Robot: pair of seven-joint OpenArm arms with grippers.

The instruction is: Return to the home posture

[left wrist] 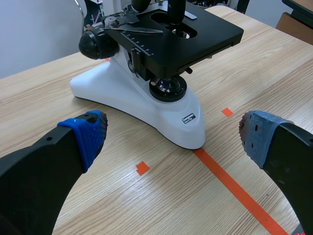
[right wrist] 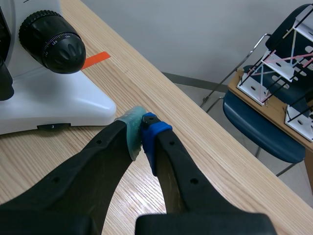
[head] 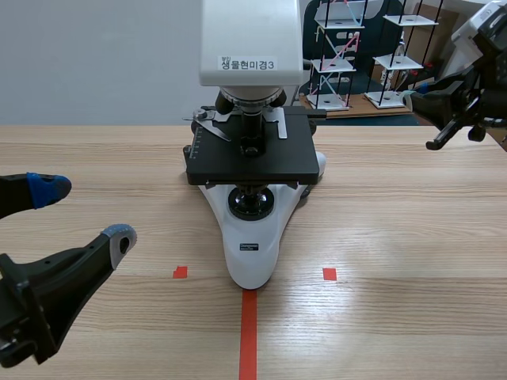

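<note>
Left end effector (head: pixel 83 212): low over the near-left of the table (head: pixel 412 237), fingers wide apart, nothing between the blue pads (head: pixel 43 187). It is ahead of nothing but bare wood and tape marks, with the microscope (head: pixel 252 245) further on and well apart.

No payload on this task. The things being handled are the arms themselves: rigid, and empty on both sides, so nothing can slip or drop during the retreat.

The microscope sits mid-table, with the nose of its white base on the orange-red tape line (head: pixel 248 336). My read is that it is heavy, stiff and top-heavy, with fragile optics and a thin slide clip on the black stage (head: pixel 253 165). Leave it alone. If it ever has to move, take it by the solid white body and under the base, never by the stage or knobs.

Right end effector (right wrist: pixel 143 130): raised at the far right, fingers closed on nothing, pads pressed together. In its wrist view the tip lies near the rear corner of the base and the black focus knob (right wrist: pixel 51 41); I can't tell the actual gap. Pull away from that knob first.
</note>
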